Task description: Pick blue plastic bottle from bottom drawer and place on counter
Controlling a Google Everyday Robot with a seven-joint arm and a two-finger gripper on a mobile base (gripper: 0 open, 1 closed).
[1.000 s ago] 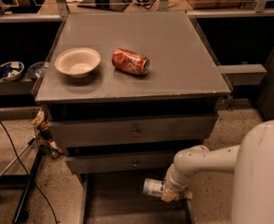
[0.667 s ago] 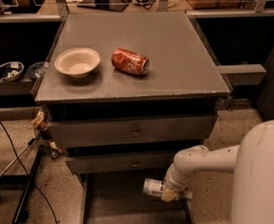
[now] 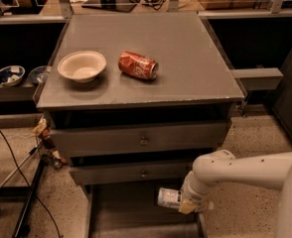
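The blue plastic bottle (image 3: 168,198), clear with a pale label, lies on its side in my gripper (image 3: 181,202) at the lower right. The gripper is shut on the bottle and holds it over the right side of the open bottom drawer (image 3: 131,213). My white arm (image 3: 245,170) reaches in from the right. The counter (image 3: 185,58) is the grey cabinet top above. I cannot tell whether the bottle touches the drawer floor.
A white bowl (image 3: 82,66) and a crushed red soda can (image 3: 138,65) sit on the counter's front left and middle. Two shut upper drawers with knobs (image 3: 143,141) are above the gripper. Cables and a stand leg (image 3: 29,207) are on the floor at left.
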